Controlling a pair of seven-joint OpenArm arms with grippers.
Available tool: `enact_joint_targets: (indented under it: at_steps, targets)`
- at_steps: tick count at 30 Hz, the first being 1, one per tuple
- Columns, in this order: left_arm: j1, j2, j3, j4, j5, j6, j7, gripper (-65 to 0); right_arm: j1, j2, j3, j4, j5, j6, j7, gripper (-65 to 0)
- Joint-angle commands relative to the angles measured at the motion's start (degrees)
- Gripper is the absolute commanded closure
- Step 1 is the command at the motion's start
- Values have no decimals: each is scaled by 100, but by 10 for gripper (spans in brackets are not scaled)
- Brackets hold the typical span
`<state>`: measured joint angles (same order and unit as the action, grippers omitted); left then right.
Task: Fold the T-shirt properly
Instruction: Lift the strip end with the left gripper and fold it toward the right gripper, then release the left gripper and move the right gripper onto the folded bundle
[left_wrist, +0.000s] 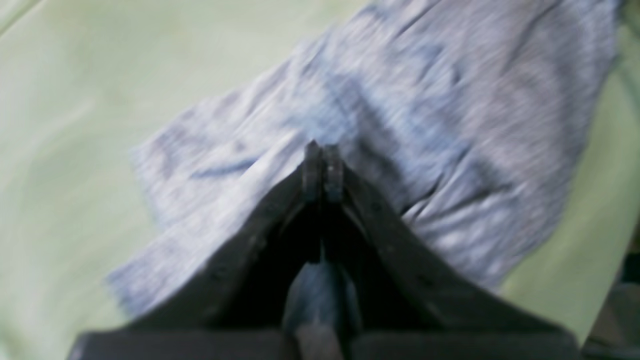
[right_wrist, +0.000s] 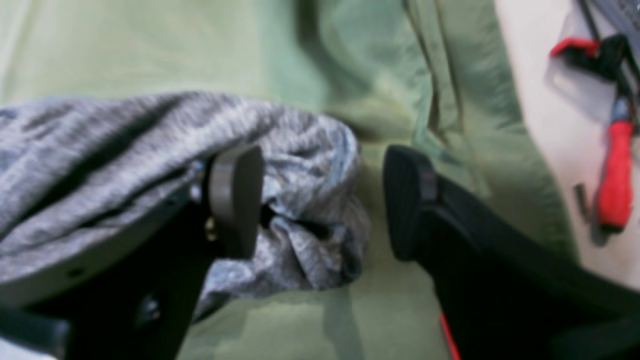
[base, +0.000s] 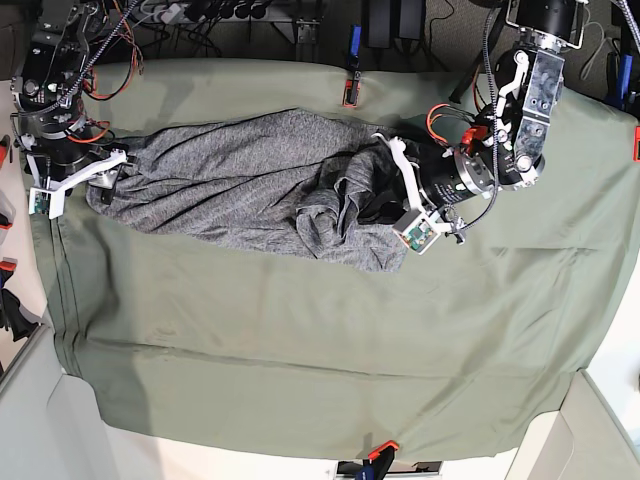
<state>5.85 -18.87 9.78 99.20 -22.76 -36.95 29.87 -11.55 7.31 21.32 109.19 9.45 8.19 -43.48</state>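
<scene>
Base view, olive cloth (base: 300, 350) under T-shirt (base: 230, 190), left hand (base: 385, 185) closed, right hand (base: 95, 180) spread.

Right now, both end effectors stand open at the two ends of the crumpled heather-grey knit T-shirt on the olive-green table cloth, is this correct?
Not quite. Only the right end effector stands open. The left end effector is shut, its fingertips pressed together over the heather-grey knit T-shirt, as the left wrist view shows. The olive-green table cloth part is correct.

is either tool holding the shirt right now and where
The left tool is shut above the T-shirt, holding nothing. The right tool is open, holding nothing.
</scene>
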Motion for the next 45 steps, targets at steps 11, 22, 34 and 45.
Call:
enact_joint_targets:
  at_steps: [11, 22, 34, 45]
  targets:
    - [17, 686, -4, 74, -11, -125, -9, 0, 59, 59, 46, -542, 146, 271, 404, -378]
    - [-39, 737, -302, 457, -245, -291, 33, 0, 153, 57, 31, -1276, 216, 422, 579, -353]
    - [-35, -70, -1770, 1123, -1259, -305, 688, 0, 151, 2, 31, -485, 1464, 1296, 358, 0]
    - [22, -647, -2710, 951, -1556, -305, 964, 0, 203, -1097, -1167, 380, 2439, 2162, 203, 0]
